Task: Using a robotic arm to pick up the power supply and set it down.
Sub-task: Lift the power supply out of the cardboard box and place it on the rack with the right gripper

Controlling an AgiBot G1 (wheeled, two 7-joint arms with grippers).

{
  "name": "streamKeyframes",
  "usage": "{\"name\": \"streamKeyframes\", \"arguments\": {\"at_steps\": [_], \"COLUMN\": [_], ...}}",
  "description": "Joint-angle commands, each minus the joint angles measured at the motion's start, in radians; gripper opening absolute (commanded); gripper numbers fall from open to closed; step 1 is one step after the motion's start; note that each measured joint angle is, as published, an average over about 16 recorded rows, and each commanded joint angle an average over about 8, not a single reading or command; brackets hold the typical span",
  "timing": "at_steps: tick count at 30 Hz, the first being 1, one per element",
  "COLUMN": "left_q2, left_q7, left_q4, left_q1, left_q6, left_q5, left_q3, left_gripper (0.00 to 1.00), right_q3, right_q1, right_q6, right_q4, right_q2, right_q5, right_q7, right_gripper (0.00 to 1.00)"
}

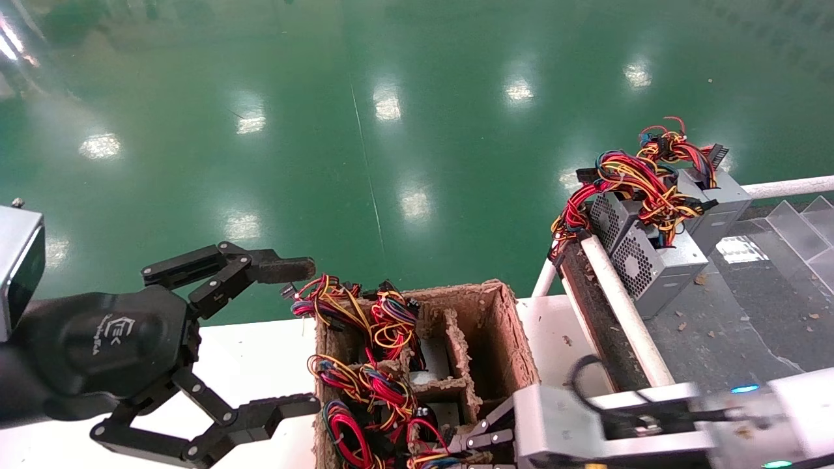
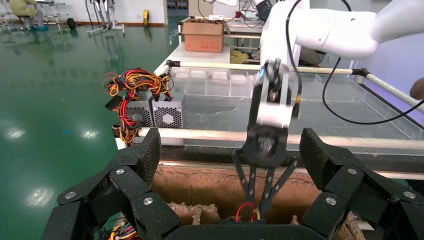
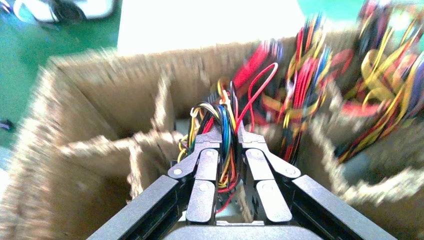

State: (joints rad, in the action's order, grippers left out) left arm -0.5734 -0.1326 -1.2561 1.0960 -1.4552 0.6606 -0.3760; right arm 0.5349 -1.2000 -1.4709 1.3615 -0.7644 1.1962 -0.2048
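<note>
Right wrist view: the right gripper [image 3: 229, 137] reaches down into the brown divided box [image 3: 75, 150], its black fingers [image 3: 207, 150] pinched narrowly on a wire bundle [image 3: 225, 117] of a power supply whose metal body I can't make out. In the head view, lower left of the frame, the left gripper [image 1: 296, 335] hovers beside the box, spread wide, holding nothing. Two grey power supplies [image 1: 651, 257] sit at upper right.

Power supply [image 3: 225, 130] body hidden under wires; perhaps gripped by right end effector [image 3: 230, 137].
</note>
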Motion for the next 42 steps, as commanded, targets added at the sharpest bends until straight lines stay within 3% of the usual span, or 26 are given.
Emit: {"name": "streamKeyframes", "arguments": {"at_steps": [1, 8, 20, 32, 42], "left_q2": [0.0, 0.0, 0.0, 0.0, 0.0], "left_q7": [0.0, 0.0, 0.0, 0.0, 0.0], "left_q4": [0.0, 0.0, 0.0, 0.0, 0.0], "left_q1": [0.0, 0.0, 0.0, 0.0, 0.0], "left_q6": [0.0, 0.0, 0.0, 0.0, 0.0], "left_q5": [0.0, 0.0, 0.0, 0.0, 0.0], "left_q3": [0.0, 0.0, 0.0, 0.0, 0.0], "left_gripper": [1.0, 1.0, 1.0, 1.0, 1.0], "right_q3": [-0.019, -0.073, -0.153, -0.293, -0.397], "right_q1": [-0.004, -0.027, -0.028, 0.019, 0.157], "right_q6": [-0.027, -0.069, -0.011, 0.144, 0.315], "right_q4": [0.0, -0.003, -0.006, -0.011, -0.019], "right_q2": [0.013, 0.101, 0.252, 0.397, 0.545], "right_q5": [-0.051, -0.209, -0.323, -0.414, -0.444], "right_q7": [0.017, 0.062, 0.076, 0.118, 0.15], "right_gripper": [0.0, 0.0, 0.0, 0.0, 0.0]}}
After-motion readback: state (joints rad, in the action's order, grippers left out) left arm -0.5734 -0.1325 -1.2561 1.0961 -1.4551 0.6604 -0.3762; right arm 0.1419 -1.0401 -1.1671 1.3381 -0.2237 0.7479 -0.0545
